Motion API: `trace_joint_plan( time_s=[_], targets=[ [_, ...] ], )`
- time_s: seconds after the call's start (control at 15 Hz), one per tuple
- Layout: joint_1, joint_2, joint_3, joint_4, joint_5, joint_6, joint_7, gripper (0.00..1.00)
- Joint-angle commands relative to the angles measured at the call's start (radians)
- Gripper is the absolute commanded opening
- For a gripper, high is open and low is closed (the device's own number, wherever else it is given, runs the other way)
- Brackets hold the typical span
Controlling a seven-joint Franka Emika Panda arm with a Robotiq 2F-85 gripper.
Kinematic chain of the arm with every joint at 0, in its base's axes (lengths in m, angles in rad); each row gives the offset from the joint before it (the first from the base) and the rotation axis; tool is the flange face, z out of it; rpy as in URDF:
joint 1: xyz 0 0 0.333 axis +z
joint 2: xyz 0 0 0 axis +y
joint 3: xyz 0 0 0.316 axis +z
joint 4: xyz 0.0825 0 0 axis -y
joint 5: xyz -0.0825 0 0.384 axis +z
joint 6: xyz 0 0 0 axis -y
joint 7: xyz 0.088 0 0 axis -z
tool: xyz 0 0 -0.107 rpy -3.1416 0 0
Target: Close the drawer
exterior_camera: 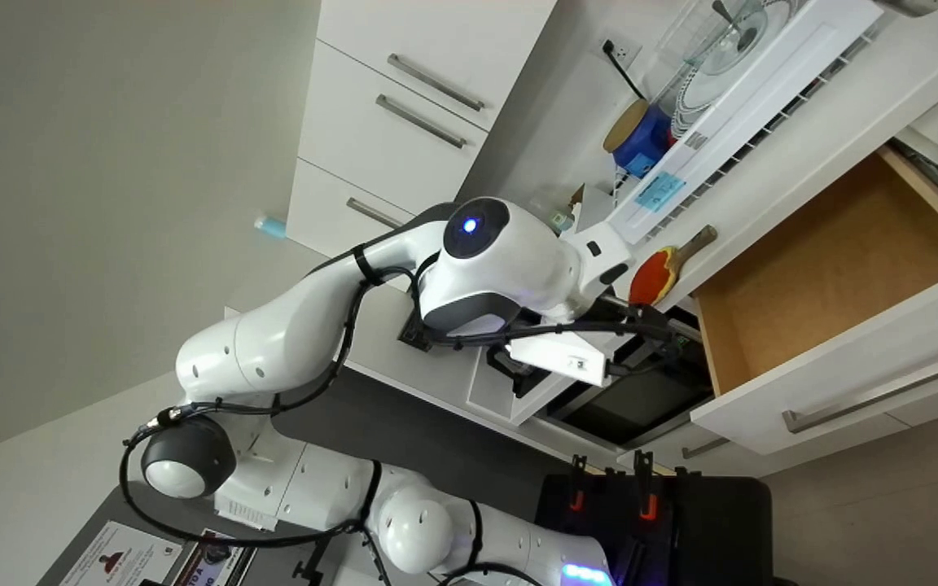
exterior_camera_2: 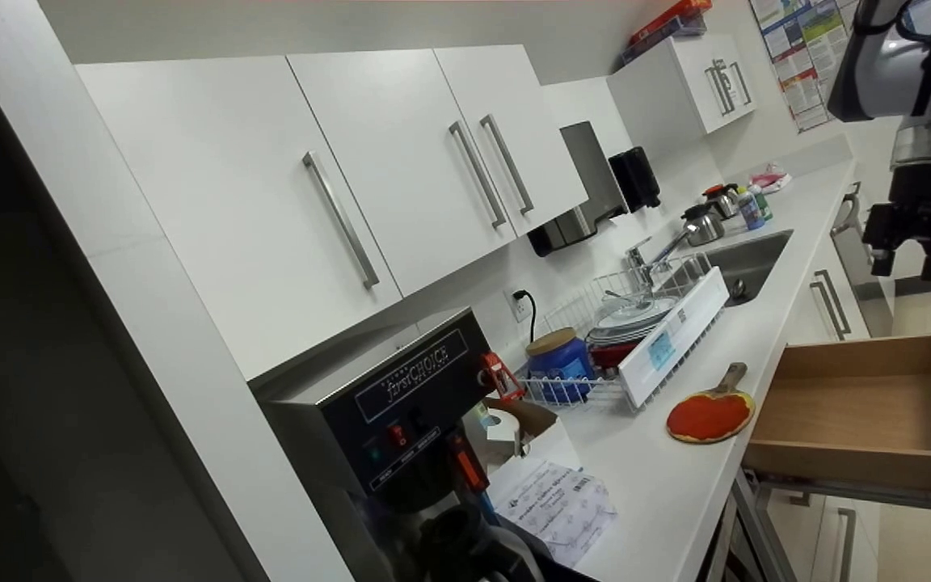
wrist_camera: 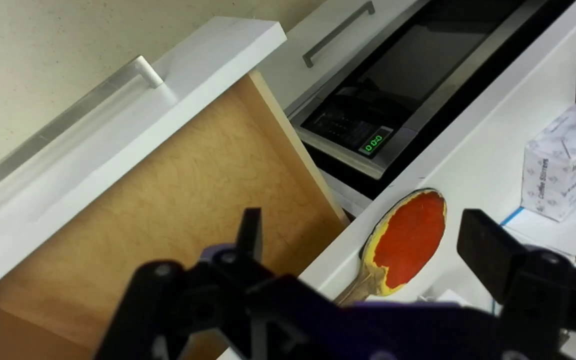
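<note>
Hanging at the right of an exterior view, the claw (exterior_camera_2: 908,263) points its tips downward — its two fingers (wrist_camera: 490,250) stand spread, with a wide gap between them. The drawer (exterior_camera: 831,285) stands pulled out from under the white counter (exterior_camera_2: 643,477), on the right in both exterior views and on the left in the wrist view, its light tan wooden interior in sight. Its white front panel (exterior_camera: 860,366) stands off from the counter's edge, and a silver bar handle (wrist_camera: 54,128) runs along the outer face. Claw and drawer are apart. A red paddle (exterior_camera_2: 710,416) with a yellow border lies on the counter just left of the drawer in an exterior view — near the counter's edge. Farther left is a dish rack (exterior_camera_2: 682,331) holding plates (exterior_camera_2: 629,325), with a blue jar (exterior_camera_2: 561,365) at its near end; a sink (exterior_camera_2: 760,257) lies at the far side of the rack. At the near left of that view stands a machine (exterior_camera_2: 425,404) lettered firstCHOICE. Under the counter, to the right of the drawer in the wrist view, is a microwave (wrist_camera: 418,65) showing green digits, and farther right on the counter sits a patterned box (wrist_camera: 550,185) lettered Coffee Stirrers.
</note>
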Motion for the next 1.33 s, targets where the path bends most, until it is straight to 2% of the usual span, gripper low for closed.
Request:
trace_joint_plan(
  time_s=[0.0, 0.27, 0.53, 0.6, 0.67, 1.0, 1.27],
  targets=[
    [-0.091, 0.152, 0.006, 0.034, 0.192, -0.061, -0.112, 1.0],
    [-0.232, 0.325, 0.054, 0.072, 0.387, -0.141, -0.234, 1.0],
    [-0.369, 0.486, 0.132, 0.145, 0.495, -0.181, -0.274, 1.0],
    [-0.399, 0.522, 0.152, 0.168, 0.51, -0.185, -0.267, 0.75],
    [-0.427, 0.547, 0.173, 0.186, 0.518, -0.181, -0.259, 0.74],
    [-0.572, 0.655, 0.282, 0.281, 0.518, -0.171, -0.222, 0.34],
    [-0.655, 0.713, 0.333, 0.335, 0.51, -0.166, -0.2, 0.05]
  ],
)
